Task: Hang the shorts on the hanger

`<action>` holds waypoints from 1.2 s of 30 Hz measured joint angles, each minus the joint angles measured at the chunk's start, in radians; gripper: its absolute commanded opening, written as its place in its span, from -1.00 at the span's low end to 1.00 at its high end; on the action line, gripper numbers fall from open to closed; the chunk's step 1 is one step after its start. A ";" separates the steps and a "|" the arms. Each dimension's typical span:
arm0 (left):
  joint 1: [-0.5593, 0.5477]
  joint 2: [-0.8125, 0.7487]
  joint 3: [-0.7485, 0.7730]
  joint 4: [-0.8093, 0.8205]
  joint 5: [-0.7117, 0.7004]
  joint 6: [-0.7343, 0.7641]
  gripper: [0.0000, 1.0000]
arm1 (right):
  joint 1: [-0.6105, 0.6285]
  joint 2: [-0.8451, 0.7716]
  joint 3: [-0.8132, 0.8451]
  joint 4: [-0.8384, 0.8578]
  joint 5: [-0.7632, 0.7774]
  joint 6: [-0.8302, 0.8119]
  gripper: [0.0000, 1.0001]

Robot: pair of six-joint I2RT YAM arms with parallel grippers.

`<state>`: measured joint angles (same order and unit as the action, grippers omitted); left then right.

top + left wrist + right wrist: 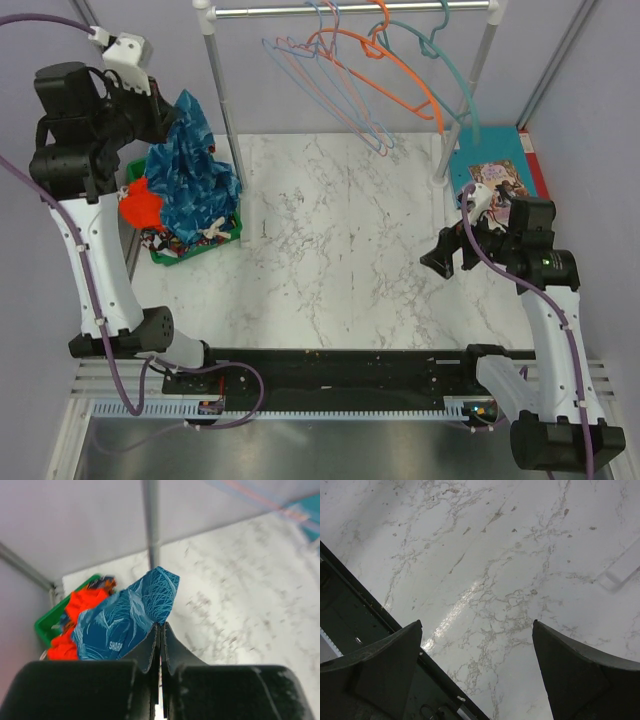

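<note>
The shorts [195, 170], dark blue with a teal leafy print, hang lifted in a peak over the green basket [190, 252] at the left. My left gripper [172, 112] is shut on their top fold. In the left wrist view the fingertips [161, 625] pinch the blue cloth of the shorts [125, 620]. The hanger [345, 110], thin and pale blue, hangs tilted from the rail at the back, well to the right of the shorts. My right gripper [445, 262] hovers open over the marble on the right; the right wrist view shows the gripper [477, 622] with nothing between its fingers.
An orange garment [143, 205] lies in the basket under the shorts. A thin pink hanger, an orange hanger [400, 70] and a teal hanger [462, 90] share the rail. The rack's left pole [222, 90] stands just right of the shorts. A teal box [500, 175] lies at the back right.
</note>
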<state>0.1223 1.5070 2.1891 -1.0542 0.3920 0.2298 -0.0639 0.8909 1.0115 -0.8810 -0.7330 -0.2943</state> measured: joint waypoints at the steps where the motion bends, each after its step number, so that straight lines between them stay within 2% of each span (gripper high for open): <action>1: 0.000 -0.005 0.049 0.000 0.039 -0.030 -0.97 | 0.000 -0.002 0.006 -0.004 -0.010 -0.006 0.96; 6: 0.000 -0.042 0.175 0.059 0.193 -0.194 -0.96 | 0.000 -0.013 0.024 -0.012 -0.058 -0.034 0.96; 13: -0.002 -0.067 0.181 0.246 0.333 -0.437 -0.97 | 0.000 -0.060 0.024 -0.017 -0.111 -0.061 0.96; 17: -0.014 -0.052 0.179 0.409 0.402 -0.622 -0.96 | 0.000 -0.075 0.024 -0.015 -0.136 -0.066 0.97; 24: -0.132 0.002 0.218 0.638 0.424 -0.795 -0.97 | 0.000 -0.049 0.024 -0.014 -0.174 -0.069 0.96; 32: -0.162 0.039 0.239 0.887 0.431 -0.983 -0.96 | 0.000 -0.048 0.024 -0.014 -0.194 -0.069 0.96; 36: -0.170 -0.025 0.078 0.969 0.458 -1.008 -0.97 | 0.000 -0.050 0.024 -0.014 -0.194 -0.071 0.96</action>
<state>-0.0475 1.4818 2.2673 -0.0856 0.8501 -0.7784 -0.0639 0.8406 1.0355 -0.8955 -0.9268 -0.3649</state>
